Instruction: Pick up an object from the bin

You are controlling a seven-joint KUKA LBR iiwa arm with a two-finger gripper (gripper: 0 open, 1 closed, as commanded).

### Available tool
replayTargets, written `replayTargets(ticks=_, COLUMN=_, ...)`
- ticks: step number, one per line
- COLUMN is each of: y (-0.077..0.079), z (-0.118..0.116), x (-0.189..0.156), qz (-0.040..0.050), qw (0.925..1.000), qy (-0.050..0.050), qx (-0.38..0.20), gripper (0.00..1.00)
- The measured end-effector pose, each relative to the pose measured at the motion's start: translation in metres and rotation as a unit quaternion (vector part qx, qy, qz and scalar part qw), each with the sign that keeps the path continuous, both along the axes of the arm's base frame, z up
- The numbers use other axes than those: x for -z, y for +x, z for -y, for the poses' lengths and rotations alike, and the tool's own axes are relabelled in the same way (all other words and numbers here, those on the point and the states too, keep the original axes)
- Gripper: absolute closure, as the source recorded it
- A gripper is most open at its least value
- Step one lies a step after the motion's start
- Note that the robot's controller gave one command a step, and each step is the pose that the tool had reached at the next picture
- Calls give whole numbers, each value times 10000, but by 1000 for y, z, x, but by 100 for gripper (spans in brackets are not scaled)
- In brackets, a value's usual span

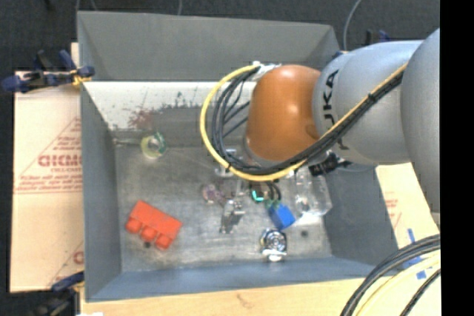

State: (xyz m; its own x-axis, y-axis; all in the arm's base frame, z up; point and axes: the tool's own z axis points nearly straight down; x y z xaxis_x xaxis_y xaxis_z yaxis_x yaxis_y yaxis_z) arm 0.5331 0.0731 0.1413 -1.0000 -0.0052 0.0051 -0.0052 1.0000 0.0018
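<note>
I am looking down into the grey bin [100, 181], and the arm [378, 107] is reaching in over its right rim, covering much of the right half of the floor. The orange cover [281, 115] on the wrist is sitting over the middle of the bin, toward the back wall, with the yellow and black cables [206, 122] looping round its left side. A red-orange block [152, 224] is lying flat near the front left corner, well apart from everything else. A clear plastic piece [311, 197] is lying toward the right wall, partly under the arm. The gripper [232, 214] is hanging low over the middle of the floor, toward the front wall; I cannot tell how wide it is standing. A blue piece [281, 216] is lying just to its right, and a round silver thing [274, 242] is sitting beside that, close to the front wall. A pale clear ring [153, 145] is resting near the back left corner. A small teal bit [257, 195] is lying between the gripper and the blue piece. A small purplish piece [213, 194] is lying just left of the gripper, the nearest thing to it on that side.
</note>
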Motion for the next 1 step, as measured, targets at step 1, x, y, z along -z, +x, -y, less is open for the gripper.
replayTargets(ticks=1, y=45, z=42, x=69, qz=75, qw=9998, qy=5, qx=-207, gripper=0)
